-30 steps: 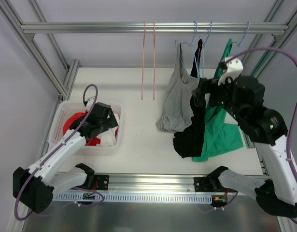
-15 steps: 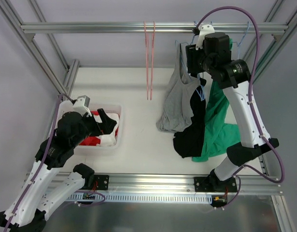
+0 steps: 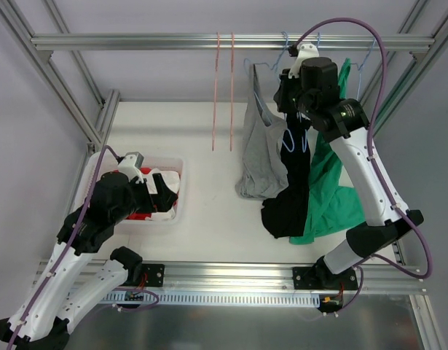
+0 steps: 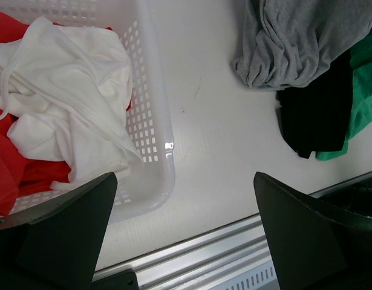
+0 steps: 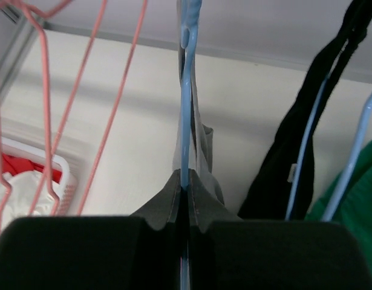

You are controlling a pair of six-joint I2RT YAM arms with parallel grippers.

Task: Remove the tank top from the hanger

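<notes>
A grey tank top [image 3: 260, 157] hangs from a blue hanger [image 3: 255, 67] on the top rail, its hem bunched on the table. My right gripper [image 3: 285, 82] is up at the rail, beside the grey top. In the right wrist view this gripper [image 5: 187, 185] is shut on the blue hanger [image 5: 186, 109], whose wire runs straight up from between the jaws, with the grey tank top [image 5: 202, 148] just behind. My left gripper [image 3: 162, 191] hovers over the basket's right end. Seen from the left wrist, it [image 4: 184, 177] is open and holds nothing, and the grey tank top [image 4: 300, 36] lies far right.
A black top [image 3: 289, 189] and a green top [image 3: 333, 189] hang on blue hangers right of the grey one. Two bare pink hangers [image 3: 224, 87] hang left of it. A white basket [image 3: 89, 182] holds red and white clothes. Frame posts stand at both sides.
My right arm moved sideways and slightly down at the rail and shut on the blue hanger; the grey top swung left. My left arm drew back from the basket.
</notes>
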